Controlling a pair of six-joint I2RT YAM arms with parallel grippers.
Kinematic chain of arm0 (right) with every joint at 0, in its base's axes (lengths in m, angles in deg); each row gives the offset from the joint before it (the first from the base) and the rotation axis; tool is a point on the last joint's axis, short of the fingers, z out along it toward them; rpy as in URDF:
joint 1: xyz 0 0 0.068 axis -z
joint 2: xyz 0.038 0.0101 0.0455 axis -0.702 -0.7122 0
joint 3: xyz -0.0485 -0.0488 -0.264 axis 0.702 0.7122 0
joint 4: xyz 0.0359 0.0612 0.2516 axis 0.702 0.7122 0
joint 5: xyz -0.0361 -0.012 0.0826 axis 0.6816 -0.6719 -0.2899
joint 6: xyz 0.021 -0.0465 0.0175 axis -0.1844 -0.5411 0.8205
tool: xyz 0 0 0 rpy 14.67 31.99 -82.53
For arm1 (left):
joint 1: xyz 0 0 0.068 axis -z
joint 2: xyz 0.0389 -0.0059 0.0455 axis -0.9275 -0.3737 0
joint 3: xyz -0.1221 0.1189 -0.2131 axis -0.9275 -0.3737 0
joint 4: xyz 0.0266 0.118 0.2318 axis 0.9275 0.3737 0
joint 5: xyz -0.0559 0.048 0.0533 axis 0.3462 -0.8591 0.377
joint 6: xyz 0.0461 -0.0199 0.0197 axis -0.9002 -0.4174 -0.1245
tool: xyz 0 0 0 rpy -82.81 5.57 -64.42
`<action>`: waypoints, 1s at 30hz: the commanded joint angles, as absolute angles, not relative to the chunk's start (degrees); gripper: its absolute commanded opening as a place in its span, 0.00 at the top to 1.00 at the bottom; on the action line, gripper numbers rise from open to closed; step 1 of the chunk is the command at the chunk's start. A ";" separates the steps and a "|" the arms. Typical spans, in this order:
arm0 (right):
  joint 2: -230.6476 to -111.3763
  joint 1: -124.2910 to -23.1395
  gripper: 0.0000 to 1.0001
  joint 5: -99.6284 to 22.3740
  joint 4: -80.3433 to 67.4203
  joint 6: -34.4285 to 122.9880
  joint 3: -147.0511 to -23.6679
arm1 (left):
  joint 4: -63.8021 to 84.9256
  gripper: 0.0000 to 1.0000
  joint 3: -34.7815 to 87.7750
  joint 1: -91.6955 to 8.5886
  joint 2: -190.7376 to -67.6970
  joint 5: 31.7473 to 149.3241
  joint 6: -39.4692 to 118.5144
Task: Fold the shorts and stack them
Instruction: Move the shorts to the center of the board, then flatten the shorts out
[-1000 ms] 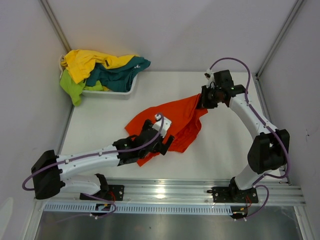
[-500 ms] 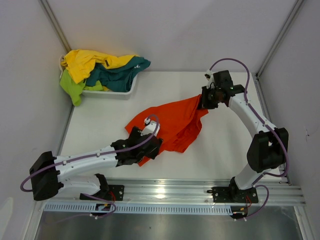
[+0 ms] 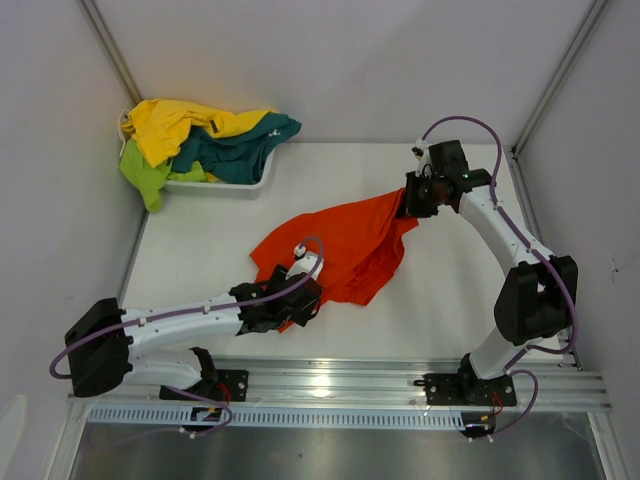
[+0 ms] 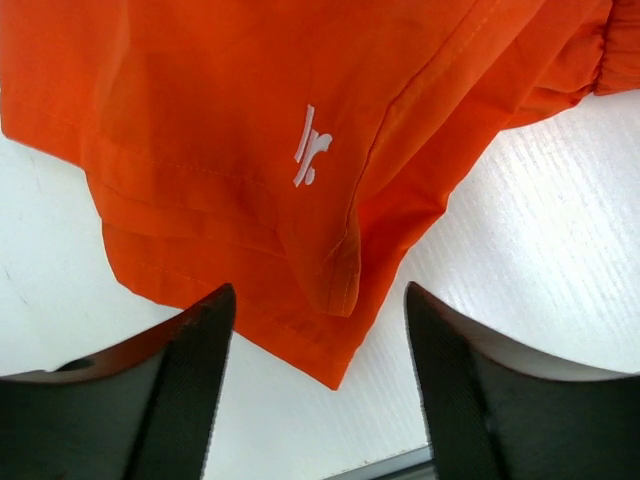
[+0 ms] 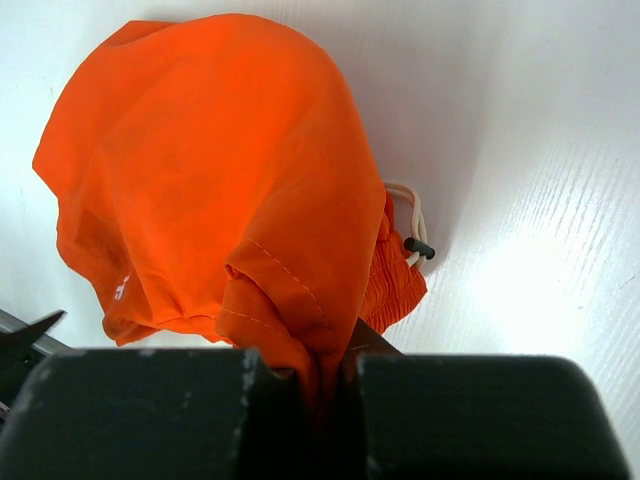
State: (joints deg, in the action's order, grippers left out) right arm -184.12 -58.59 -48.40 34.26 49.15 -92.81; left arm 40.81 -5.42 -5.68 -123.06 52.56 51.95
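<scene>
The orange shorts (image 3: 345,245) lie crumpled across the middle of the white table. My right gripper (image 3: 410,200) is shut on their far right corner and lifts it; the fabric (image 5: 220,210) hangs from the closed jaws, with the white drawstring (image 5: 408,225) beside it. My left gripper (image 3: 300,300) is open and empty, low over the near hem; the hem corner (image 4: 335,365) with a small white logo (image 4: 312,148) lies between its fingers. Yellow shorts (image 3: 175,125), teal shorts (image 3: 240,145) and lime-green shorts (image 3: 145,178) are piled in the basket.
The white plastic basket (image 3: 250,183) stands at the far left corner by the left wall. The aluminium rail (image 3: 340,385) with both arm bases runs along the near edge. Walls close in left, right and behind.
My left gripper has drawn back toward the near left, off the orange fabric to its near hem. The right gripper still holds the lifted corner, barely moved.
</scene>
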 commanded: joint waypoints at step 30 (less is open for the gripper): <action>-169.32 -78.74 1.00 -49.88 22.05 56.35 -68.90 | 35.52 1.00 3.72 -38.95 -115.51 46.41 53.78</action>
